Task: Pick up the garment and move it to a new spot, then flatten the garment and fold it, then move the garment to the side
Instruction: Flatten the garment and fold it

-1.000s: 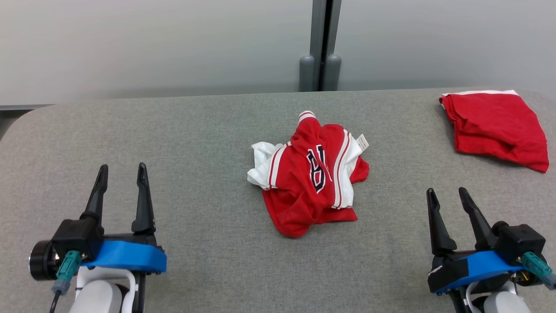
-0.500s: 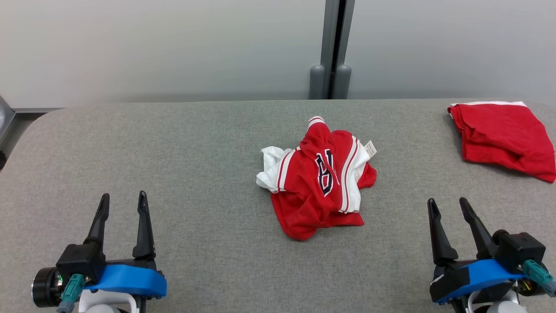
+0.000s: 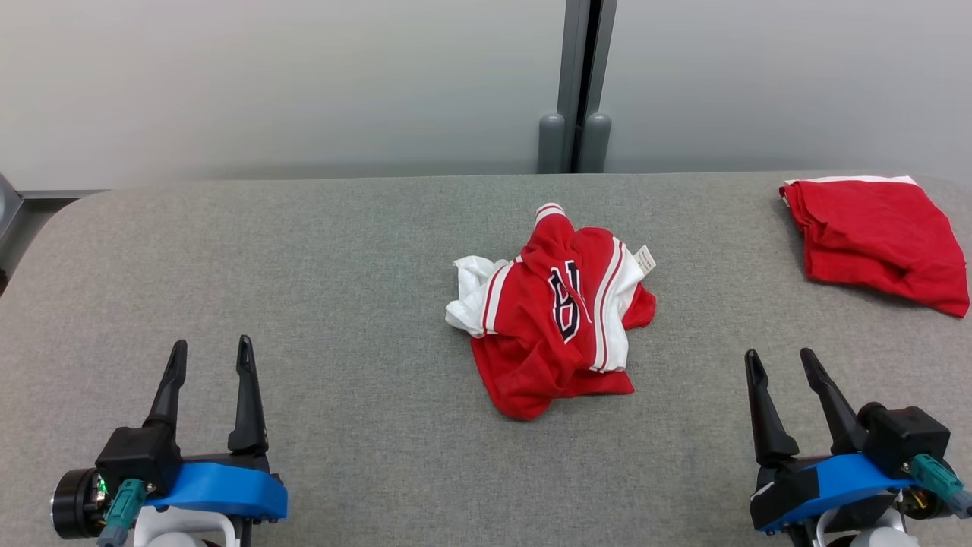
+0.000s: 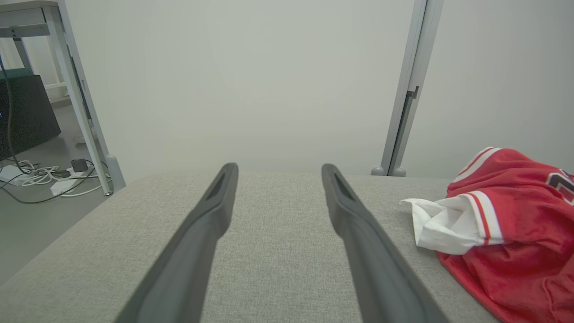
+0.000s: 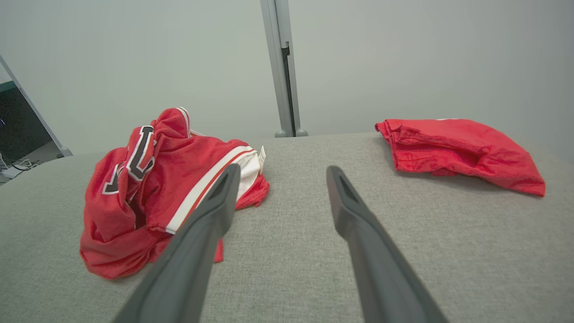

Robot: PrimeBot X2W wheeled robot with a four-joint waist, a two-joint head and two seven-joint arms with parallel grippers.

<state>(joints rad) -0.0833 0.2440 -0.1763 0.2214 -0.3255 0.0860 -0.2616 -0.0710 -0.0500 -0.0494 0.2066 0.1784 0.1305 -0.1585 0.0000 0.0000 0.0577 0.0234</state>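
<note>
Two grippers, the left gripper (image 3: pixel 211 343) and the right gripper (image 3: pixel 779 353), hover wide open and empty over the near edge of the table (image 3: pixel 304 251), likely so either can reach the crumpled jersey (image 3: pixel 550 311) heaped at the table's middle, untouched. Another red cloth (image 3: pixel 873 235) lies at the table's far right corner, probably finished. The left wrist view adds cables (image 4: pixel 40 177) on the floor beyond the table's left end.

Pale wall panels (image 3: pixel 304 83) meet at a grey post (image 3: pixel 577 76) behind the grey fabric table (image 3: pixel 342 251); cables (image 4: pixel 40 177) litter the floor (image 4: pixel 27 224).
</note>
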